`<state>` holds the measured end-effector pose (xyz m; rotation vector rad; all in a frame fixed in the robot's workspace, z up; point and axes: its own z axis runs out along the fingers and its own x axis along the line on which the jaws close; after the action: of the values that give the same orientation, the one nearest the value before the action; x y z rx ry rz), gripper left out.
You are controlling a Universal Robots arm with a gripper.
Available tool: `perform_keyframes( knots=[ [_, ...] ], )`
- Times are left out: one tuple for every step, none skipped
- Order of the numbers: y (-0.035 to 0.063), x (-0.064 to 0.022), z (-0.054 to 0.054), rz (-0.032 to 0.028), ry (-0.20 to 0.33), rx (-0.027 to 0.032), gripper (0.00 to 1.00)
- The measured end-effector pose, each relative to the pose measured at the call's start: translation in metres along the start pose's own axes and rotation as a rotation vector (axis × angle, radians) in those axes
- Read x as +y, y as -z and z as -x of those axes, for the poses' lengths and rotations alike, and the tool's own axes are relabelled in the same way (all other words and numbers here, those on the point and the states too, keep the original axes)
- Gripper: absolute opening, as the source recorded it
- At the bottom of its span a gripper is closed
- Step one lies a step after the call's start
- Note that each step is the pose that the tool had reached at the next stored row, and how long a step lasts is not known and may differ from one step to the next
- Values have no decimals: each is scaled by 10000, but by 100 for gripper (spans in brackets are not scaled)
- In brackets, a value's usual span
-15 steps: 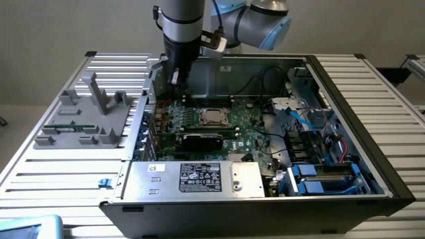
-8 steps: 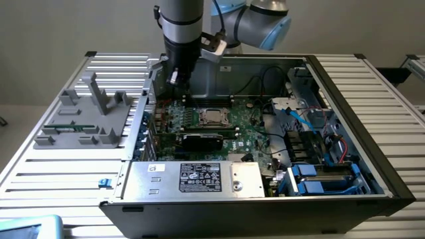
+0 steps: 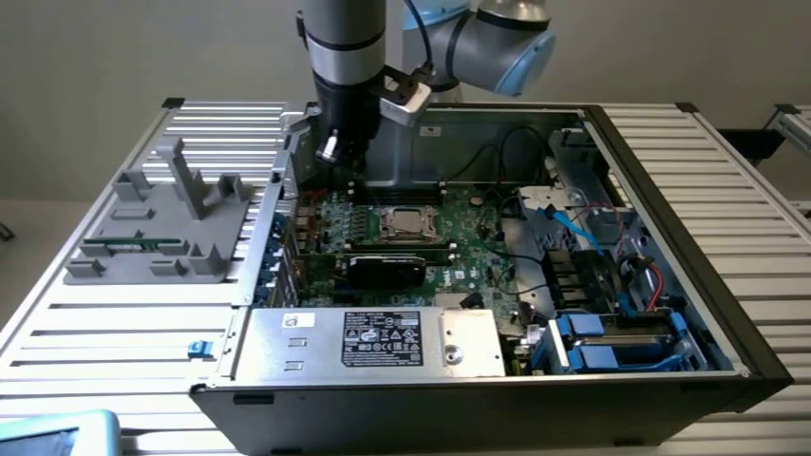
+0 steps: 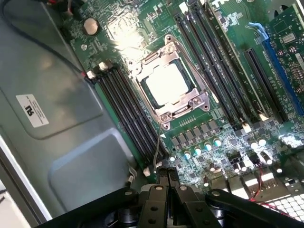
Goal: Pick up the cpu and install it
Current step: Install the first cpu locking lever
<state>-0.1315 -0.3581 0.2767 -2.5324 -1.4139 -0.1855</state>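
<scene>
Pinched shut and empty, the gripper (image 4: 166, 178) hangs above the motherboard (image 4: 223, 142) near the cpu (image 4: 166, 85), which sits in its metal socket frame (image 4: 202, 102). Black memory slots (image 4: 126, 111) flank it, one bank lying between chip and fingertips, beside the grey case wall (image 4: 61, 118).

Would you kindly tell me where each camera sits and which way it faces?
Exterior view: raised, looking down into the open computer case; the arm and tool show.
Wrist view: on the wrist, looking down at the motherboard; the shut tool shows.
Shared: the cpu in its socket, and the tool.
</scene>
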Motion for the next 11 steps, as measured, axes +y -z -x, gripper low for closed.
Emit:
perform_keyframes(
  knots=[
    [-3,0,1,39,-170,25,12],
    [-6,1,1,78,-339,50,12],
    [-9,1,2,118,-512,75,12],
    [-13,2,3,157,-679,100,12],
    [-17,3,4,196,-849,125,12],
    [-21,3,5,232,-1008,148,12],
    [-24,3,6,264,-1161,168,12],
    [-27,4,7,294,-1307,185,12],
    [-31,4,8,324,-1460,204,12],
    [-35,5,8,354,-1608,223,12],
    [-38,6,9,384,-1756,242,12]
  ],
)
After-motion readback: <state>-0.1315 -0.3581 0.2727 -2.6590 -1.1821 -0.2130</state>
